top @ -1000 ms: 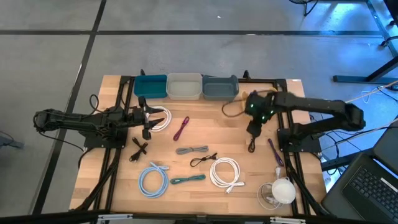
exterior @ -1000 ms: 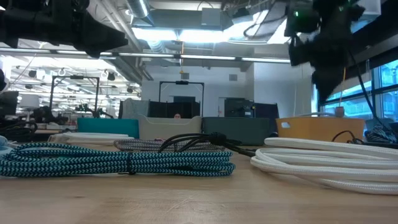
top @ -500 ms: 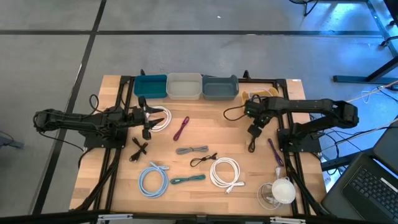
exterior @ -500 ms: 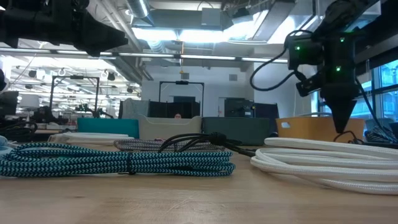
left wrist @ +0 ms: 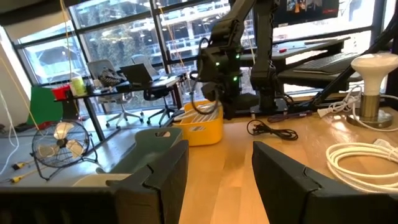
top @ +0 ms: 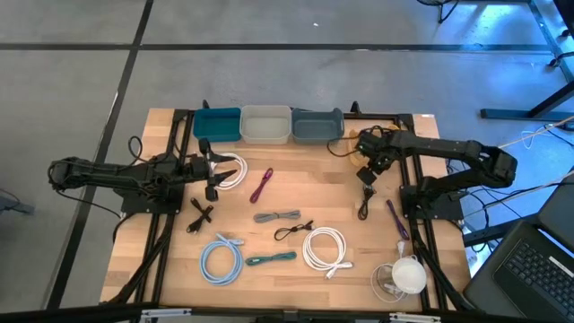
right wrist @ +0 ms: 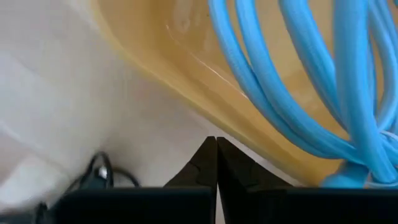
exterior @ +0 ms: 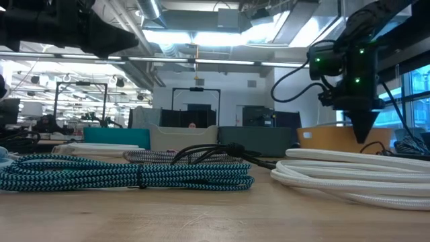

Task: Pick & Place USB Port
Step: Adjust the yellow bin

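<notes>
Wooden tabletop (top: 296,193) carries coiled cables: a white cable (top: 325,248) nearest, then a black cable (top: 363,208) just below the right gripper (top: 368,176), which hangs clenched and empty beside the yellow bin (left wrist: 200,123) holding a blue cable (right wrist: 298,81). Far across, the left gripper (top: 213,176) rests released.

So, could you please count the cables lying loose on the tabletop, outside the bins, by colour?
White cables: 2
Black cables: 3
Purple cables: 2
Grey cable: 1
Light blue cable: 1
Teal cable: 1
Total: 10
</notes>
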